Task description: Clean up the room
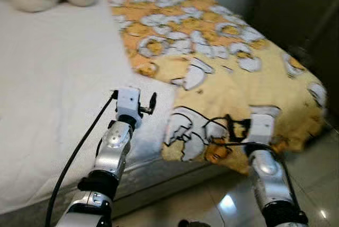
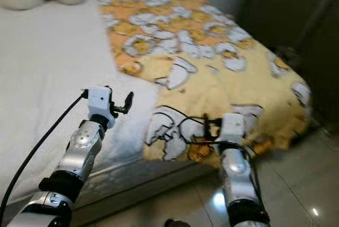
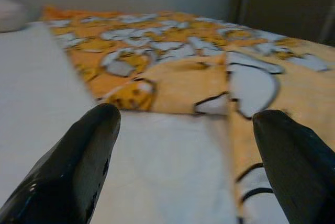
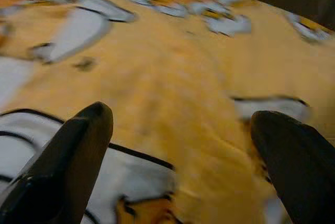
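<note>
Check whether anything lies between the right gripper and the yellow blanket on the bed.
Nothing visible does. The right gripper hangs open just above the near part of the yellow blanket, with bare fabric between its fingers. The left gripper, also open, is over the white sheet beside the blanket's edge.

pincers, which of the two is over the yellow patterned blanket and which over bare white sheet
The right pincer hangs over the yellow cartoon-print blanket near its front edge. The left pincer is over the bare white bedsheet, beside the blanket's edge. Both are open.
</note>
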Tool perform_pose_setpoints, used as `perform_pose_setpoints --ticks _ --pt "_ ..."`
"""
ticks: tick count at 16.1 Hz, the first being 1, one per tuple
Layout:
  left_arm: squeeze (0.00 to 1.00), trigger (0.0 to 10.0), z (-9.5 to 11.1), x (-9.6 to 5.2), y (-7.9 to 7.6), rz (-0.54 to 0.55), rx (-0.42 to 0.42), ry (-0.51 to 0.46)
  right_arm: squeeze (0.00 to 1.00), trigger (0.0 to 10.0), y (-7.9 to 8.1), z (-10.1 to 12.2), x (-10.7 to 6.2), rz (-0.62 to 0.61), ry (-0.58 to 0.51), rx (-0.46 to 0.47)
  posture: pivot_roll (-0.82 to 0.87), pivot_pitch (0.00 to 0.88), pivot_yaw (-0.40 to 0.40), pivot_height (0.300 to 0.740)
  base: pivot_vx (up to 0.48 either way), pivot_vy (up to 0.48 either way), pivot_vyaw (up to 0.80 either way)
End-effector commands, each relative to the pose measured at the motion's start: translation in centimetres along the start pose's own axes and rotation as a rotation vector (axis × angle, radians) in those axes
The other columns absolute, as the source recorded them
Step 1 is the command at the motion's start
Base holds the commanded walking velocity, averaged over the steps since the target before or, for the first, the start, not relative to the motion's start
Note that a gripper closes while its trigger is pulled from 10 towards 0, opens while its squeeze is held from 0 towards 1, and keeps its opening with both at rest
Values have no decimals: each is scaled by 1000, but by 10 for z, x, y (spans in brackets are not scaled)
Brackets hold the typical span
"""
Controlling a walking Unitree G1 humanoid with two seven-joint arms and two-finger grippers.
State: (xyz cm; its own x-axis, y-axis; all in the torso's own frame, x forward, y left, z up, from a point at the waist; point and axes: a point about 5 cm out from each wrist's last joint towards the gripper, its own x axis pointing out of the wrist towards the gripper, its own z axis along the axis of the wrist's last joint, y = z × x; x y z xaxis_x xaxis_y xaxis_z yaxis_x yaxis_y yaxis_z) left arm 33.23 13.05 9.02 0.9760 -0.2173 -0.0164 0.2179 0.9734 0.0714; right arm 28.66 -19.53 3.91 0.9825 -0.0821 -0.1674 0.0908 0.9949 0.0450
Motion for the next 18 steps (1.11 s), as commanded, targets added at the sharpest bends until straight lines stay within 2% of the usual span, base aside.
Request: perform_pose_setpoints --ticks 1,3,8,12,14,15,17,18 --pt "0 10000 1 -1 -1 -17 11 -15 0 10000 -5 4 3 -19 -2 17 81 0 -43 740 0 0 -669" --pt "0 10000 -2 -3 -1 -21 25 -3 0 10000 -6 4 0 -9 -15 -7 65 0 -35 740 0 0 -669" --pt "0 10000 -14 -5 1 -26 59 56 0 10000 -2 -11 -15 11 18 41 47 0 -30 740 0 0 -666" --pt "0 10000 -19 -7 5 -29 73 82 0 10000 -2 -18 -23 22 40 29 35 0 -31 740 0 0 -663" --pt "0 10000 -31 -10 0 -107 116 156 0 10000 -4 -21 -29 25 51 28 26 0 -30 740 0 0 -666" --pt "0 10000 -39 -12 -6 -181 148 214 0 10000 -4 -23 -31 30 56 27 24 0 -31 740 0 0 -669" --pt "0 10000 -53 -15 -5 -204 184 318 0 10000 -2 -29 -39 50 77 14 2 0 -35 740 0 0 -659" --pt "0 10000 -63 -17 -4 -197 221 402 0 10000 -3 -36 -48 60 105 2 -11 0 -37 740 0 0 -663"
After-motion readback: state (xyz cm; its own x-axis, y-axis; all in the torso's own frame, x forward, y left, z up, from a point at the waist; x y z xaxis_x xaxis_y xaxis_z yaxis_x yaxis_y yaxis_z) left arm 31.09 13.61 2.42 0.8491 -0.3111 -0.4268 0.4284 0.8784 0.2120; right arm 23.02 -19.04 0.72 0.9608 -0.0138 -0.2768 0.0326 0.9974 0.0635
